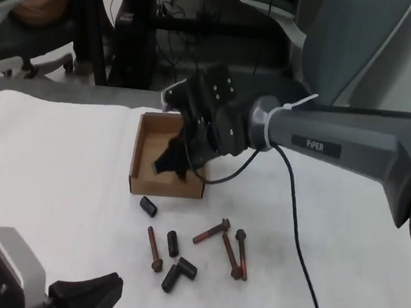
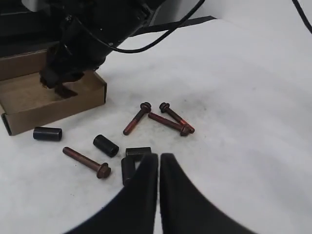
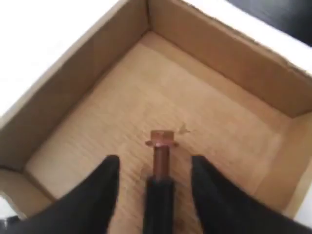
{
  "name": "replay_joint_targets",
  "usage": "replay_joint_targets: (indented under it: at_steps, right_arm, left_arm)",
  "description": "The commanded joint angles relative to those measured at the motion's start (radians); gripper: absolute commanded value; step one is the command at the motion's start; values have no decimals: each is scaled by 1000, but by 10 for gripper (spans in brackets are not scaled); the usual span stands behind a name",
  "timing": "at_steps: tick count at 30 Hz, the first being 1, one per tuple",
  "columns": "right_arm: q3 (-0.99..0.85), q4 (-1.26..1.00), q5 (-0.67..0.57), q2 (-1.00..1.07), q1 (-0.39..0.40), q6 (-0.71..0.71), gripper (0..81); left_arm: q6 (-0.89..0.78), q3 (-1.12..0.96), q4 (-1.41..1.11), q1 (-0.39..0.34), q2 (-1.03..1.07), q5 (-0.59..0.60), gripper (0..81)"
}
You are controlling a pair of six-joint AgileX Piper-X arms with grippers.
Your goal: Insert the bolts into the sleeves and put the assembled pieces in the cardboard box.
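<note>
My right gripper [image 3: 155, 165] hangs inside the cardboard box [image 3: 219, 53], open. Between its fingers, touching neither, is an assembled piece: a copper bolt [image 3: 161, 146] pushed into a black sleeve [image 3: 158, 204], just over the box floor. From the right, that gripper [image 1: 172, 162] reaches into the box [image 1: 134, 158]. Several loose copper bolts [image 1: 211, 231] and black sleeves [image 1: 172, 243] lie on the white cloth in front of the box. My left gripper [image 2: 159, 163] is shut and holds nothing, just short of the nearest sleeve [image 2: 127, 168], and sits low at the near left [image 1: 100, 289].
The right arm's black cable [image 1: 293, 226] trails across the cloth to the right of the parts. Office chairs [image 1: 30, 16] and a dark frame stand beyond the bench's far edge. Bare white cloth [image 1: 53, 162] spreads left of the box.
</note>
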Motion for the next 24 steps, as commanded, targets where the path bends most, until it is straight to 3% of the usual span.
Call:
replay_joint_targets:
  at_steps: [1, 14, 15, 20, 24]
  right_arm:
    - [-19, -2, -14, -52, 2, 35, 700]
    - [37, 272, -14, -394, 21, -18, 700]
    - [57, 271, -14, -424, 25, -35, 680]
    - [250, 245, -14, -625, 49, -82, 421]
    - [444, 157, -14, -791, 58, -26, 402]
  left_arm:
    - [-7, -2, 1, -3, -8, -7, 18]
    - [-7, -17, 5, -3, -8, -7, 18]
    - [-5, -23, 4, -3, -8, -9, 18]
    - [53, -85, 100, -3, -8, -84, 18]
    - [47, -124, 191, -3, -8, -84, 18]
